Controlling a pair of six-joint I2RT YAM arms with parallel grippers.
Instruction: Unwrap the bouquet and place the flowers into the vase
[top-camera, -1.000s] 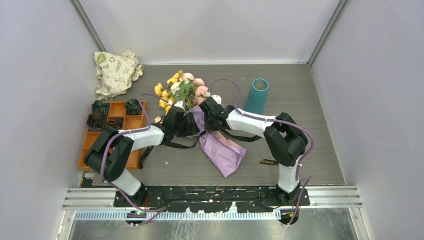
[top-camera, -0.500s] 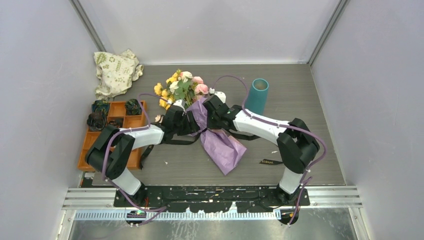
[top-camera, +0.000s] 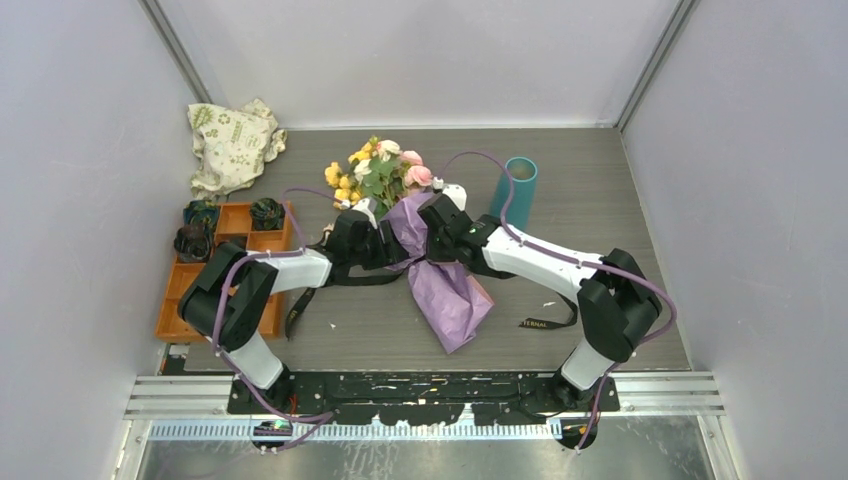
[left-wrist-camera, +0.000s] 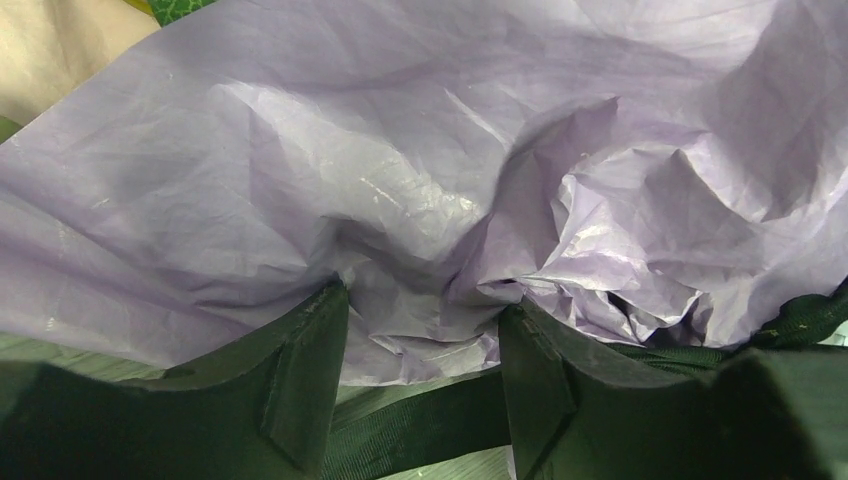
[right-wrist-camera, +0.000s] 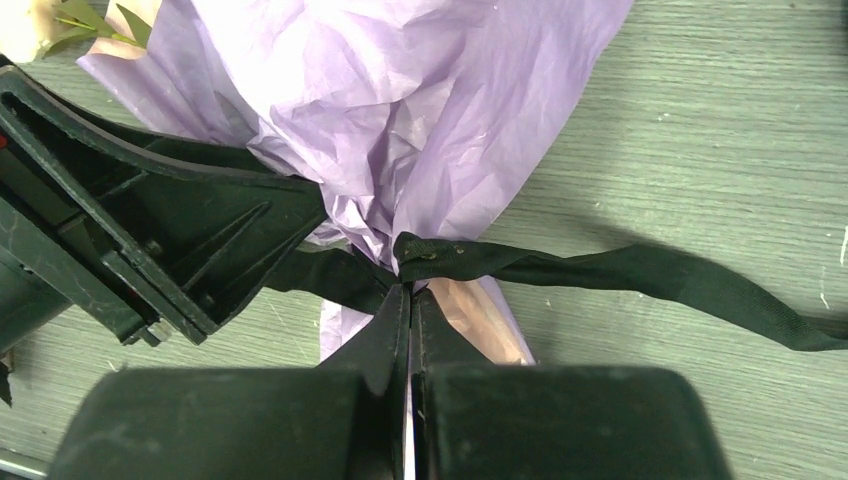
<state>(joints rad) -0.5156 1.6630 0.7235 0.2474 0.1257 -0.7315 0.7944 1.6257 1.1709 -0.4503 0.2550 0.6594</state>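
Grey tabletop (top-camera: 620, 250) bears one bouquet (top-camera: 385, 180) and one vase (top-camera: 516, 190); left claw (left-wrist-camera: 422, 305) clasps the wrapping paper (left-wrist-camera: 400, 150), right claw (right-wrist-camera: 410, 295) pinches ribbon (right-wrist-camera: 620, 270).

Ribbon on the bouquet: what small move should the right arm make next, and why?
Probably pull the right gripper back slightly: its jaws look shut on the black ribbon at the tie, while the left gripper clamps the bouquet.

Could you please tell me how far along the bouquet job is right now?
Early stage. Done: the ribbon looks partly loosened, one end trailing. In hand: the left end effector clamps the purple paper while the right end effector pinches the ribbon. Left: removing the paper and moving the flowers into the vase, which holds none.
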